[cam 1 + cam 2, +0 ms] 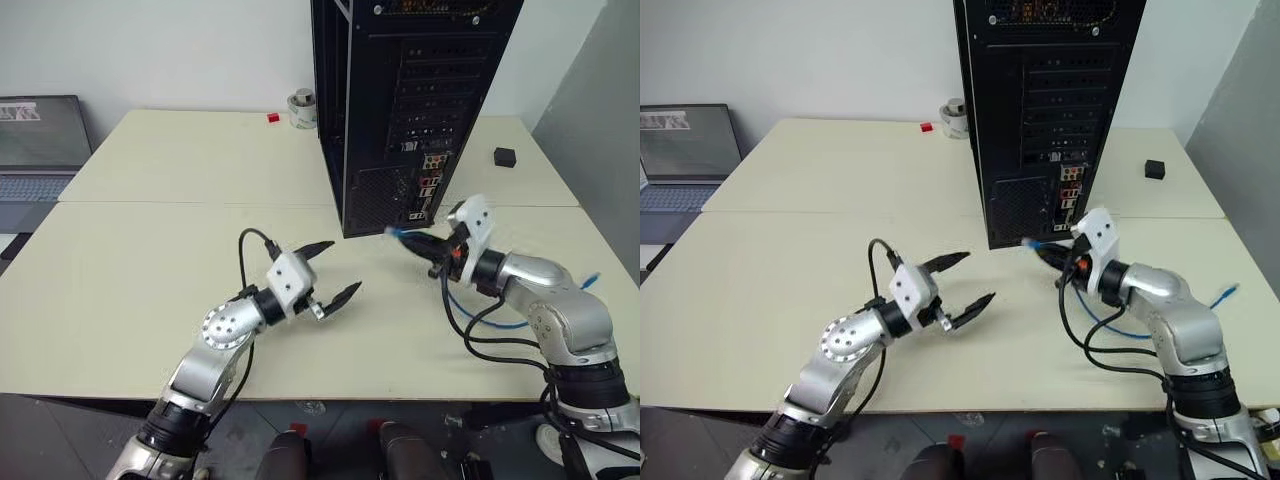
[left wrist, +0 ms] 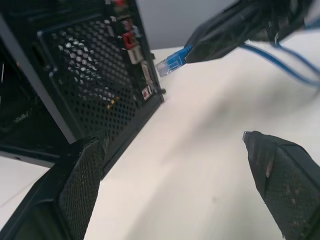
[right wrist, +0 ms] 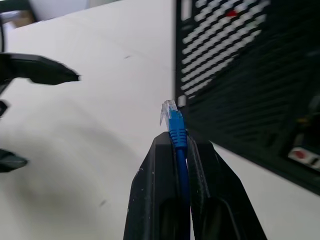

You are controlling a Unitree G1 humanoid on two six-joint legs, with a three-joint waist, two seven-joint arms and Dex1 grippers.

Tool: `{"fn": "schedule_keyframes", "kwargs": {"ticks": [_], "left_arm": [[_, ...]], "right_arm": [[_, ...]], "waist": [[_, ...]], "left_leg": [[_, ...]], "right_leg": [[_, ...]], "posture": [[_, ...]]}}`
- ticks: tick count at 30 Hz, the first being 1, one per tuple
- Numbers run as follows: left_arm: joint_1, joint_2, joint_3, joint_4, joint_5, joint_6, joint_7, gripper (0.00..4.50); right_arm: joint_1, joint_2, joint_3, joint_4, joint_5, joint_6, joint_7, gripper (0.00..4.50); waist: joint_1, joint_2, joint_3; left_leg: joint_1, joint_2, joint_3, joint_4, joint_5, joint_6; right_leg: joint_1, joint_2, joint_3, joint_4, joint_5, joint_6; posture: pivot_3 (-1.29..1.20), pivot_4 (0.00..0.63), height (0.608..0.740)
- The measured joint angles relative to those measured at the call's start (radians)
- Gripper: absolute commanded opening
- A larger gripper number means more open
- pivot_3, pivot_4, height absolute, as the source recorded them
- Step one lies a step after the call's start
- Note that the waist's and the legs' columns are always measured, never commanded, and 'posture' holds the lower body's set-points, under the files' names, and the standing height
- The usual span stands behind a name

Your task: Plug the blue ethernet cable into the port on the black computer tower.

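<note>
The left pincer point(image 1: 326, 271) sat lowest in the head view, left of centre, hovering over the pale counter point(image 1: 130, 270) with its two black fingers spread wide and nothing between them. To the right of centre, the right pincer point(image 1: 413, 240) was clenched on the blue ethernet cable point(image 3: 176, 131), the cord pinched between its closed fingers with the clear plug sticking out past the tips. That plug was near the lower rear corner of the black computer tower point(image 1: 400, 110) but not touching it; a gap of counter showed between them in the left wrist view. The tower stood upright at the top centre, its perforated rear panel and small red connectors facing the camera. The rest of the cable trailed in loops at the right, beside the right arm. A small black cube point(image 1: 504, 156) lay at the upper right, a laptop point(image 1: 35, 150) at the far left edge.
</note>
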Motion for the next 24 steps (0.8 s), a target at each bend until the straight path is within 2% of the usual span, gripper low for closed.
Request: {"fn": "schedule_keyframes", "kwargs": {"ticks": [4,9,14,18,24], "left_arm": [[-0.027,-0.037,-0.001,-0.051,-0.014,0.121,0.024,4.48],[-0.102,-0.153,-0.029,-0.090,-0.022,0.283,0.090,4.48],[-0.131,-0.179,-0.044,-0.080,0.022,0.323,0.125,4.48],[-0.154,-0.202,-0.045,-0.066,0.068,0.325,0.153,4.48],[-0.159,-0.209,-0.041,-0.060,0.093,0.324,0.162,4.48]], "right_arm": [[0.011,0.027,0.004,-0.024,-0.073,-0.031,-0.098,0.00],[0.026,0.126,0.009,-0.042,-0.190,-0.043,-0.299,0.00],[0.023,0.188,0.002,-0.042,-0.241,-0.027,-0.407,0.00],[-0.019,0.282,-0.009,-0.041,-0.244,0.008,-0.496,0.00],[-0.052,0.338,-0.026,-0.023,-0.242,0.021,-0.552,0.00]], "waist": [[0.000,0.000,0.000],[0.002,0.000,0.000],[-0.001,0.000,0.000],[0.000,0.001,0.000],[0.001,0.000,0.000]], "left_leg": [[0.000,0.000,0.000,0.000,0.000,0.000],[0.000,0.000,0.001,0.000,0.000,0.000],[0.001,0.000,0.001,0.000,0.000,0.000],[0.001,0.000,0.002,0.000,0.000,0.000],[0.000,0.000,0.002,0.000,0.000,0.000]], "right_leg": [[0.000,0.000,0.001,0.000,0.000,0.000],[0.000,0.000,0.002,0.000,0.000,0.000],[-0.001,0.001,0.002,0.000,0.000,0.000],[-0.001,0.001,0.003,0.000,0.000,0.000],[-0.001,0.001,0.003,0.000,0.000,0.000]], "posture": [[0.00,0.150,0.740],[0.00,0.150,0.740],[0.00,0.150,0.740],[0.00,0.150,0.740],[0.00,0.150,0.740]]}}
